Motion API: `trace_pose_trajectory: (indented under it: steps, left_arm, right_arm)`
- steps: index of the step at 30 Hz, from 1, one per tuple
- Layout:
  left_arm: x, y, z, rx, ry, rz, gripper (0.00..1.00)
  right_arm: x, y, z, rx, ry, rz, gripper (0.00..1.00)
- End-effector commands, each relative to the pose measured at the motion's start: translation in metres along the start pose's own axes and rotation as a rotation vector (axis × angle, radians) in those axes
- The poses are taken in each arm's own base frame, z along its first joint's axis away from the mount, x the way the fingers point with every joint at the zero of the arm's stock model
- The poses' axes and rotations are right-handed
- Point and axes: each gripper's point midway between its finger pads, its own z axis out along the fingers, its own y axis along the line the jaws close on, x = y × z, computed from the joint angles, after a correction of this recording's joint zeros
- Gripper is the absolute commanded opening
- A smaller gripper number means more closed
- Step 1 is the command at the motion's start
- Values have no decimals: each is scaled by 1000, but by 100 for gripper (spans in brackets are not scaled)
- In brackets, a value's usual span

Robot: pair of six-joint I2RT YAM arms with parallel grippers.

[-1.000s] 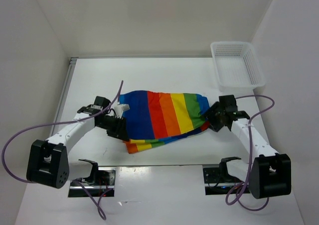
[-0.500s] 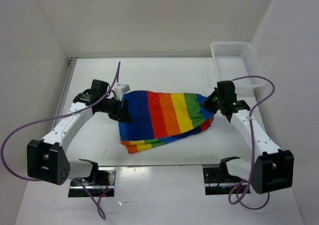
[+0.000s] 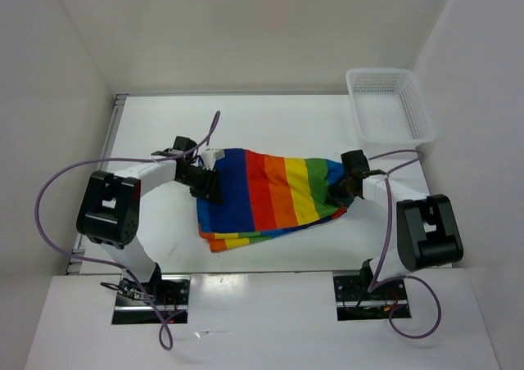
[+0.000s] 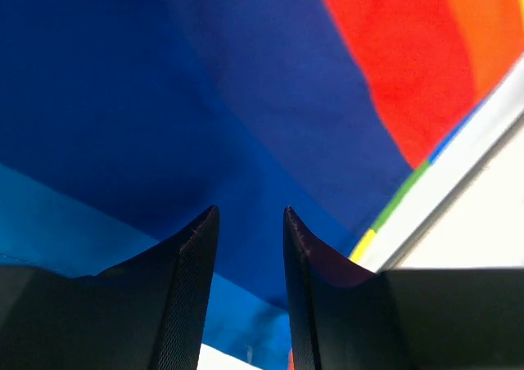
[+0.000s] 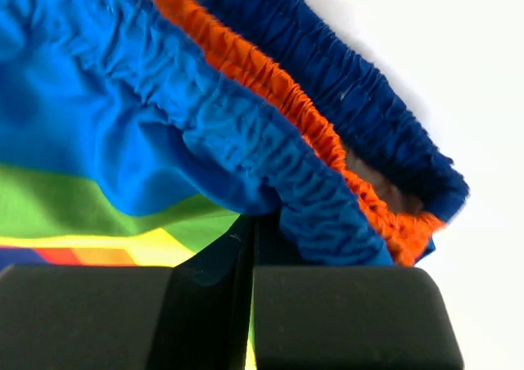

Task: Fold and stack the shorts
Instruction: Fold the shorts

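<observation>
The rainbow-striped shorts [image 3: 270, 194] lie folded in the middle of the table, blue end to the left and elastic waistband to the right. My left gripper [image 3: 206, 182] is over the blue left edge. In the left wrist view its jaws [image 4: 250, 213] stand apart, with blue fabric [image 4: 164, 100] beyond them and nothing between them. My right gripper [image 3: 340, 191] is at the waistband end. In the right wrist view its jaws [image 5: 252, 219] are pressed together, and the gathered blue waistband [image 5: 246, 149] bunches over the tips. An orange band [image 5: 278, 92] lies behind it.
A white mesh basket [image 3: 417, 108] stands at the back right corner. White walls close in the table on the left, back and right. The purple cables of both arms loop above the table near the shorts.
My right gripper has shut at the waistband end. My left gripper has shifted farther back along the blue edge. Both arms now reach down to the shorts.
</observation>
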Motion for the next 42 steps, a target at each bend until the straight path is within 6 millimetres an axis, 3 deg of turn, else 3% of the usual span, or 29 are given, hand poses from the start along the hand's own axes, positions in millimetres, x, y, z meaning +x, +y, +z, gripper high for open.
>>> trace_pose_trajectory:
  steps: [1,3,5,6,8,9,11,12,13,15,18,19,20,21,22,23,25,29,32,36,37,38,40,42]
  left_arm:
    - [-3,13,12,-29,-6,18,44]
    - [-11,21,19,-42,-1,16,44]
    - [-37,29,20,-77,-36,41,44]
    - [-40,37,26,-91,-26,34,43]
    - [-65,53,21,-147,-64,39,43]
    - [-67,61,24,-152,-62,23,43]
    - [-80,82,12,-215,-97,4,43]
    - [-93,90,6,-242,-122,6,43]
    - [-98,103,0,-281,-138,-6,43]
    - [-114,106,-13,-293,-171,-8,44]
    - [-139,102,-37,-322,-223,13,46]
    - [-145,97,-45,-324,-240,24,47]
    - [-154,84,-57,-309,-273,45,50]
    - [-156,73,-60,-291,-278,61,51]
    - [-162,55,-66,-273,-302,100,53]
    - [-161,46,-68,-260,-300,109,54]
    - [-158,26,-71,-218,-304,136,54]
    - [-140,-12,-50,-118,-266,195,54]
    - [-135,-32,-29,-55,-233,237,54]
    - [-158,-66,-8,-9,-256,342,54]
    - [-161,-66,3,-2,-246,349,54]
    - [-165,-72,8,15,-242,362,54]
    - [-178,-81,27,16,-246,399,53]
    - [-178,-78,47,16,-222,403,52]
  right_arm:
    - [-1,-1,12,21,-14,23,1]
    - [3,-1,14,27,-5,5,1]
    - [7,4,13,7,9,-5,2]
    - [12,7,16,4,29,-15,2]
    - [25,25,16,-33,60,-51,2]
    - [33,30,19,-29,78,-59,3]
    - [48,56,17,-79,108,-105,4]
    - [70,66,20,-90,147,-164,4]
    - [76,85,18,-125,161,-192,4]
    - [101,104,17,-162,203,-299,6]
    - [101,126,10,-172,188,-381,11]
    - [92,142,-5,-218,151,-389,13]
    - [81,144,-12,-209,97,-395,29]
    - [69,160,-37,-266,36,-418,44]
    - [56,162,-47,-276,-4,-413,60]
    - [46,160,-56,-276,-31,-412,75]
    - [14,156,-80,-308,-102,-382,82]
    - [-19,107,-81,-254,-126,-325,93]
    - [-12,62,-55,-229,-17,-265,94]
    - [15,58,-41,-299,108,-271,94]
    - [23,63,-41,-336,157,-274,93]
    - [34,54,-32,-318,208,-246,93]
    - [41,51,-29,-324,241,-222,93]
    - [46,48,-27,-322,256,-191,93]
